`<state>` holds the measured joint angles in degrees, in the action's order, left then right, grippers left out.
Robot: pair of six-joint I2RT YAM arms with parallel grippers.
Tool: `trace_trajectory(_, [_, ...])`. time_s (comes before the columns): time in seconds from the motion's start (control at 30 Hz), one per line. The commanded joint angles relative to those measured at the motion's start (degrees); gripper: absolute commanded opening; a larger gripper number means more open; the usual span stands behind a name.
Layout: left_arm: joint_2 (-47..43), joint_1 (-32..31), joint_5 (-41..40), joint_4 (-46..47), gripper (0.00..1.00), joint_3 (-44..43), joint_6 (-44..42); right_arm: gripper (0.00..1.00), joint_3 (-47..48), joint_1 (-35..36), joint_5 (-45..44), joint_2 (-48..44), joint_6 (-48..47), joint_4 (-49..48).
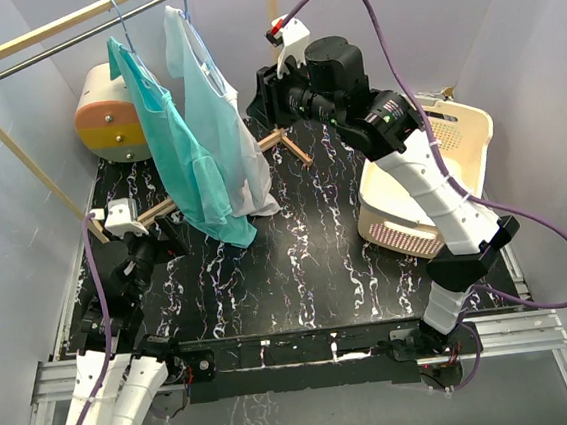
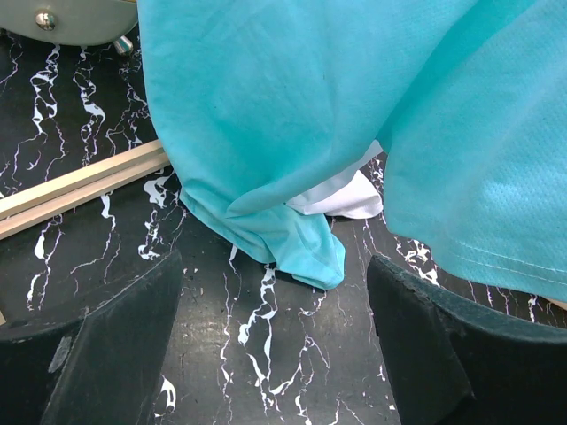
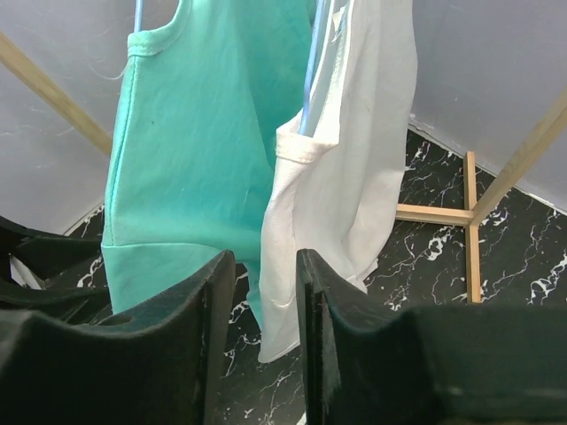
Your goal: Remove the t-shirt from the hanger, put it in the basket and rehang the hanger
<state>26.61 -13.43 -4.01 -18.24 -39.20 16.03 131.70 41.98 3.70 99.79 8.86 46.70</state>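
**Two shirts hanging on the rack, one arm at each**

Seen from above, the teal shirt [image 1: 182, 152] and the white shirt [image 1: 219, 118] hang side by side from the metal rail [image 1: 47, 54] at about 11 o'clock on the black marbled table [image 1: 298, 261]. Each is on a blue wire hanger [image 1: 211, 64]. The white shirt is at the teal one's 3 o'clock, and the two overlap low down.

Both shirts hang with their long axis upright, neck at the rail and hem toward the table. In the overhead picture they run from 12 o'clock down toward 5 o'clock. The teal shirt's lower end hangs free above the table, and a fold of white cloth shows just behind it in the left wrist view.

The left gripper [image 2: 275, 274] is well above the table at about 8 o'clock and faces the teal shirt. Its fingers [image 2: 115, 336] are spread wide and hold nothing. The cloth lies ahead of the fingers, not between them.

The right gripper [image 3: 266, 266] is up at about 12 o'clock, at the white shirt's 3 o'clock side. Its fingers [image 3: 199, 328] stand a little apart with nothing seen between them. Through the gap the white shirt's lower edge shows farther off. Whether a fingertip brushes the cloth cannot be told.

The wooden rack frame [image 1: 14, 128] slants down at 10 o'clock. A round cream and orange object [image 1: 108, 114] sits behind the teal shirt at its 9 o'clock. A cream basket [image 1: 466, 125] stands at 3 o'clock on the table, well apart from the shirts.
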Motion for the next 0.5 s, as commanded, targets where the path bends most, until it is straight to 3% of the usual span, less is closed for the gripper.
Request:
trace_trajectory(0.0, [-0.3,-0.1,0.5,0.0,0.82,-0.3,-0.6,0.42,3.5,-0.2,-1.4,-0.7,0.2,-1.8])
trace_trajectory(0.13, [-0.4,0.0,0.3,-0.2,0.82,-0.4,-0.6,0.5,-0.6,-0.2,0.1,-3.2,-0.7,-6.1])
trace_trajectory(0.47, [0.0,0.0,0.2,-0.3,0.82,-0.3,-0.5,0.5,1.3,-0.1,-4.2,-0.2,-1.4,-5.3])
